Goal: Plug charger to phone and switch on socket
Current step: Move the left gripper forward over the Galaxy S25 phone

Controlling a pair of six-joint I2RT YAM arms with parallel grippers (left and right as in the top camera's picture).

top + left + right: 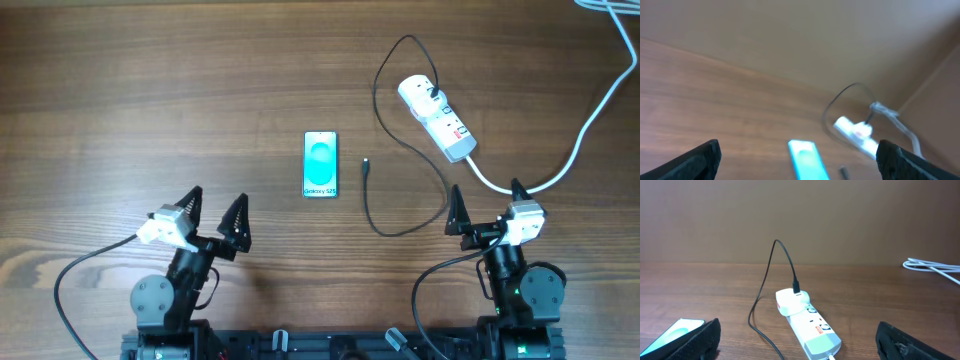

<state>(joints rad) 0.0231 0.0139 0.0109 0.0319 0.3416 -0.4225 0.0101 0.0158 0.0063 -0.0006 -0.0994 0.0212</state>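
The phone (pixel 320 164) lies flat mid-table, its cyan screen lit; it also shows in the left wrist view (pixel 807 159) and at the lower left of the right wrist view (pixel 672 332). The charger cable (pixel 376 80) loops from a white plug on the socket (pixel 437 118) to its connector tip (pixel 367 162), which lies just right of the phone, apart from it. The socket also shows in the right wrist view (pixel 810 327) and, blurred, in the left wrist view (pixel 855 132). My left gripper (pixel 213 215) is open and empty near the front left. My right gripper (pixel 486 205) is open and empty, in front of the socket.
The socket's thick white cord (pixel 590 120) runs from its near end out to the right and up to the far right corner. Both arm bases stand at the table's front edge. A wall rises behind the table.
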